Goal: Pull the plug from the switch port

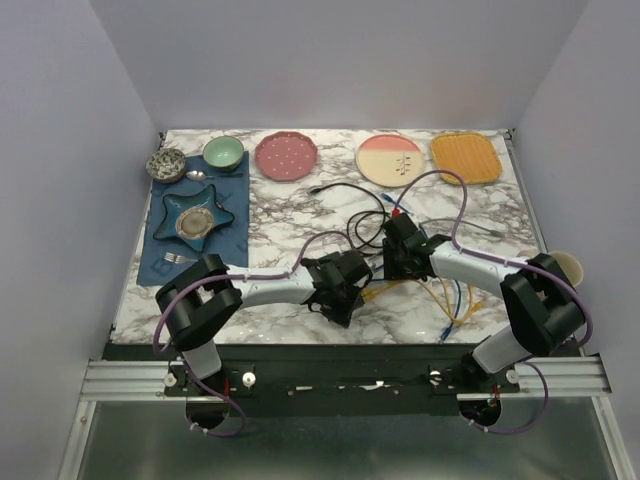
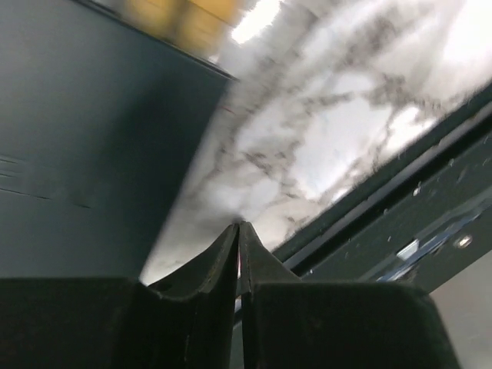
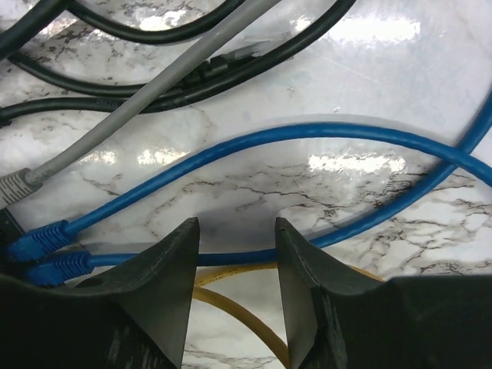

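The black switch shows as a flat dark slab point(image 2: 77, 138) filling the left of the left wrist view. In the top view it is mostly hidden under the two grippers. My left gripper point(image 2: 240, 225) is shut and empty, its tips beside the slab's edge over the marble; it also shows in the top view point(image 1: 342, 288). My right gripper point(image 3: 236, 223) is open, with a blue cable point(image 3: 231, 260) running across between its fingers and yellow cable point(image 3: 246, 311) below. Two blue plugs point(image 3: 42, 250) and a grey plug point(image 3: 14, 187) sit at the left edge. The right gripper also shows in the top view point(image 1: 398, 248).
Black cables point(image 1: 350, 195) loop behind the grippers, and yellow and blue cables point(image 1: 445, 300) trail to the front right. Pink point(image 1: 286, 155), cream point(image 1: 389, 158) and orange point(image 1: 465, 157) plates line the back. Bowls and a star dish point(image 1: 196, 220) sit on a blue mat point(image 1: 160, 260) at left. A cup point(image 1: 570, 265) is at right.
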Controlling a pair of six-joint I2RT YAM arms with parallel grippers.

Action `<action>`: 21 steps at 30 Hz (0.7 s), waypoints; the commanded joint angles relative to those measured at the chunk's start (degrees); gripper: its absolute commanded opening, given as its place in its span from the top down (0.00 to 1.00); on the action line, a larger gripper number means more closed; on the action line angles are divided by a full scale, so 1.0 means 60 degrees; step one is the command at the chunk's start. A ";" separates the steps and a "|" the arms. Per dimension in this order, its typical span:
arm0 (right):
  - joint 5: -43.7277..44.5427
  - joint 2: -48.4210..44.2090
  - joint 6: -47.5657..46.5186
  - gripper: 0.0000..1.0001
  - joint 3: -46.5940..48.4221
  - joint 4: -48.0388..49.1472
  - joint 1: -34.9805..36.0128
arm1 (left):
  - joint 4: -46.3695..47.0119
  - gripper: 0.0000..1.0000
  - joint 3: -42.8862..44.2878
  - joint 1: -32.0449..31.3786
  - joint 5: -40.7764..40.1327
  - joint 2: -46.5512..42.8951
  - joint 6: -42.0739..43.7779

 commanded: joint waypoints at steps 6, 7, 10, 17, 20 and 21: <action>-0.1732 -0.0257 0.0462 0.48 -0.0101 -0.0120 0.0654 | 0.0145 0.79 -0.0963 0.2580 -0.0405 -0.0138 -0.1005; -0.1792 -0.0243 0.0520 0.48 -0.0027 -0.0135 0.0829 | 0.0087 0.78 -0.0876 0.2714 -0.0434 -0.0153 -0.1034; -0.2012 -0.0082 0.0608 0.48 0.0382 -0.0135 0.1180 | -0.0118 0.77 -0.0496 0.3284 -0.0624 -0.0110 -0.1049; -0.2583 0.0840 0.0668 0.48 0.1744 -0.0120 0.2044 | -0.0631 0.74 0.0370 0.4690 -0.0698 -0.0270 -0.1122; -0.2512 0.1105 0.0638 0.47 0.2287 -0.0237 0.2120 | -0.0880 0.73 0.0838 0.5160 -0.0756 -0.0315 -0.1050; -0.2119 0.1018 0.0609 0.47 0.2404 -0.0325 0.2105 | -0.0967 0.73 0.0984 0.5466 -0.0757 -0.0271 -0.1020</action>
